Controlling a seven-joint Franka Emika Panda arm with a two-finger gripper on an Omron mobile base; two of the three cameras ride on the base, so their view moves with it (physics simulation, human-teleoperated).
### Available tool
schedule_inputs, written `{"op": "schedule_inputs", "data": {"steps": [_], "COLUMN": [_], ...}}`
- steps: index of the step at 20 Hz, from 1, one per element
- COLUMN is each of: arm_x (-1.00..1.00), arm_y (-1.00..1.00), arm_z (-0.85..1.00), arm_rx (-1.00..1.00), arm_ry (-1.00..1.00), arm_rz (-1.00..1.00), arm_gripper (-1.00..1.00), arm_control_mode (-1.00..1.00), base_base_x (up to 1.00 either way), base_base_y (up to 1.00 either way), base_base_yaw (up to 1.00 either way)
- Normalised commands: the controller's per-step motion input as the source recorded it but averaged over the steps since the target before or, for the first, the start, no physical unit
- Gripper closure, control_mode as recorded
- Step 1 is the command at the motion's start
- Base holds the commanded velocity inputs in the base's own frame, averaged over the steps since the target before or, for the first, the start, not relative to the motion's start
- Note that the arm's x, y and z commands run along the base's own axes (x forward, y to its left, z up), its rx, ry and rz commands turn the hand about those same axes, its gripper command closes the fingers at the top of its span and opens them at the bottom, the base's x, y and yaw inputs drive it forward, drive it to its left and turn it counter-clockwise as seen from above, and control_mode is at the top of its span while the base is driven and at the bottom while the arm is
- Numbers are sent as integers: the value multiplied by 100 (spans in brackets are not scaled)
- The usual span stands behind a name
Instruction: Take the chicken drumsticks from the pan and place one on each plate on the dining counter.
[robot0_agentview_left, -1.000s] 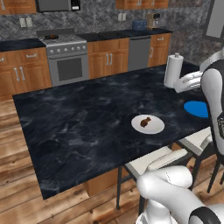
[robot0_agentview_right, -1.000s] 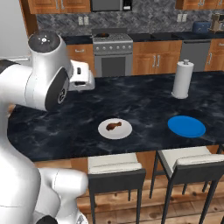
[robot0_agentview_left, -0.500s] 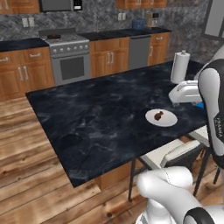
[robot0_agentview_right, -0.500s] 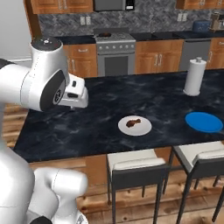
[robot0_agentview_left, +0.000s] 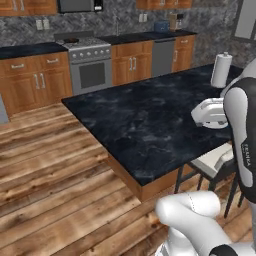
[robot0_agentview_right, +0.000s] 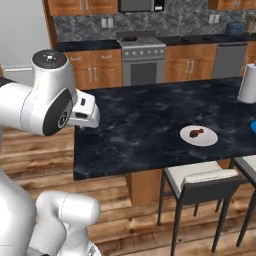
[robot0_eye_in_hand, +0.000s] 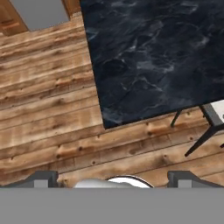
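**One drumstick served on the island**

A small brown drumstick (robot0_agentview_right: 197, 132) lies across the flat white plate (robot0_agentview_right: 199, 136) on the glossy, white-veined black dining counter (robot0_agentview_right: 150, 120), thin end toward the far right. The gripper (robot0_eye_in_hand: 113, 178) hangs spread wide, empty, over plank flooring (robot0_eye_in_hand: 52, 118).

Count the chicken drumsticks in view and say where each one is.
1. One drumstick lies on the white plate on the dining counter, near the stool side. A second may be out of view or too small to tell.
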Motion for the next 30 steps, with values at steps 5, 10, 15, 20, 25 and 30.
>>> {"op": "schedule_inputs", "data": {"steps": [5,10,15,20,25,30], "arm_x": [0,0,0,0,0,0], "arm_y": [0,0,0,0,0,0], "arm_z": [0,0,0,0,0,0], "arm_rx": [0,0,0,0,0,0], "arm_ry": [0,0,0,0,0,0], "arm_rz": [0,0,0,0,0,0], "arm_gripper": [-100,-100,-100,-100,-100,-100], "arm_control_mode": [100,100,100,100,100,100], "base_base_x": [-26,-7,20,83,100,100], "base_base_y": [100,100,100,100,100,100], "base_base_yaw": [-15,-16,-21,-37,-38,-36]}}
